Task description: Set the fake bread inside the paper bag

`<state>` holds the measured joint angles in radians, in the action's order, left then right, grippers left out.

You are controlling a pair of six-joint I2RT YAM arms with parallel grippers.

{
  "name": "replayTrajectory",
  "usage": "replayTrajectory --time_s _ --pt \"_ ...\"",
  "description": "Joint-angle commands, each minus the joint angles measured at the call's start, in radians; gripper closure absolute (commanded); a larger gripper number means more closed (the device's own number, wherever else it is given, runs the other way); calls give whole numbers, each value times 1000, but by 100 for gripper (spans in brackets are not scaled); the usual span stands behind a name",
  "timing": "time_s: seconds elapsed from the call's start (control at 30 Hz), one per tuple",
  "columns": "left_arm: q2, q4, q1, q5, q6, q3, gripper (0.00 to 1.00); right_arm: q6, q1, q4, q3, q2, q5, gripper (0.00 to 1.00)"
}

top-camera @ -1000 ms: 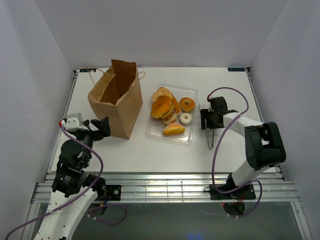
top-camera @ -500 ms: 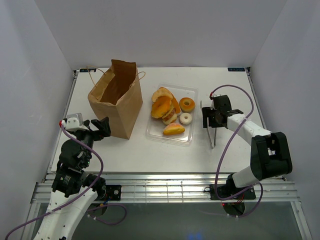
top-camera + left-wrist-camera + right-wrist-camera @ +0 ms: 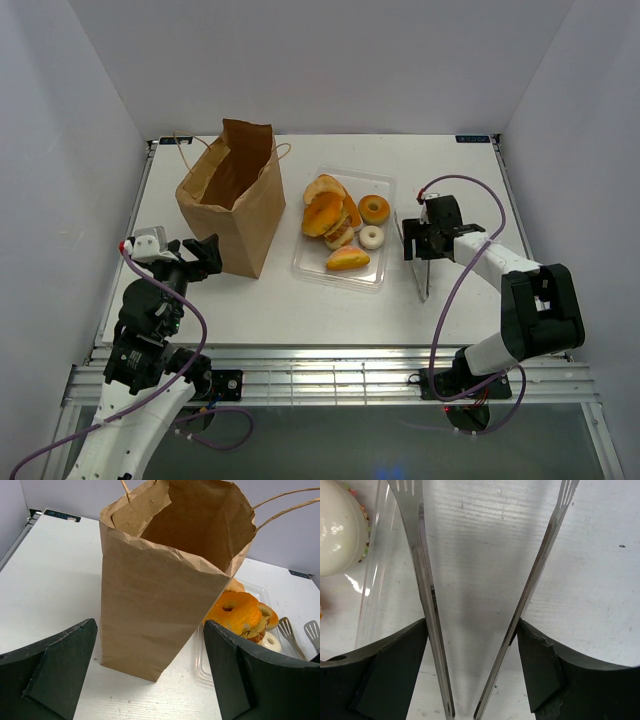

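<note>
The tall brown kraft paper bag (image 3: 235, 200) stands upright on the white bench (image 3: 300, 305), its mouth open and thin string handles looped at the rim; just right of it lies the clear plastic tray (image 3: 384, 268); the fake bread (image 3: 325, 214) sits in that tray, golden-orange buns heaped at its left, an orange ring doughnut (image 3: 374, 209) and a pale cream ring (image 3: 371, 237) at its right, one more bun at the near edge. The left tool (image 3: 207, 254) is held high by the bag's near side, jaws spread wide and empty, facing the bag; the right tool (image 3: 472, 630) is just right of the tray, its jaws fairly wide and pressed from outside against both arms of the thin metal tongs (image 3: 421, 580); the forked tips reach beside the tray's right wall; whether the tongs are clear of the bench I cannot tell.
</note>
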<state>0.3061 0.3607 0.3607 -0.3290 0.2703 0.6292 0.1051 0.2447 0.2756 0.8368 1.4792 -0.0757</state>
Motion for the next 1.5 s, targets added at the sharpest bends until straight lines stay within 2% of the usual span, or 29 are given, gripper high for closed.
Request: replayTrajectory --time_s 0.0,0.23,0.43,0.6,1.0,1.47 --pt "4 -9 7 2 -9 -3 2 7 4 -110 -28 -7 -3 23" --pt "5 -9 9 1 -11 -3 2 8 5 -148 -27 76 -12 20" --pt "5 -11 11 2 -11 -3 2 10 11 -165 -65 66 -12 14" --pt "4 -11 11 8 -11 -3 2 28 25 -173 -105 47 -39 14" --pt "2 -11 18 7 -11 -5 2 54 28 -164 -110 46 -49 29" --pt "2 -9 20 2 -11 -3 2 47 28 8 -10 -43 -23 29"
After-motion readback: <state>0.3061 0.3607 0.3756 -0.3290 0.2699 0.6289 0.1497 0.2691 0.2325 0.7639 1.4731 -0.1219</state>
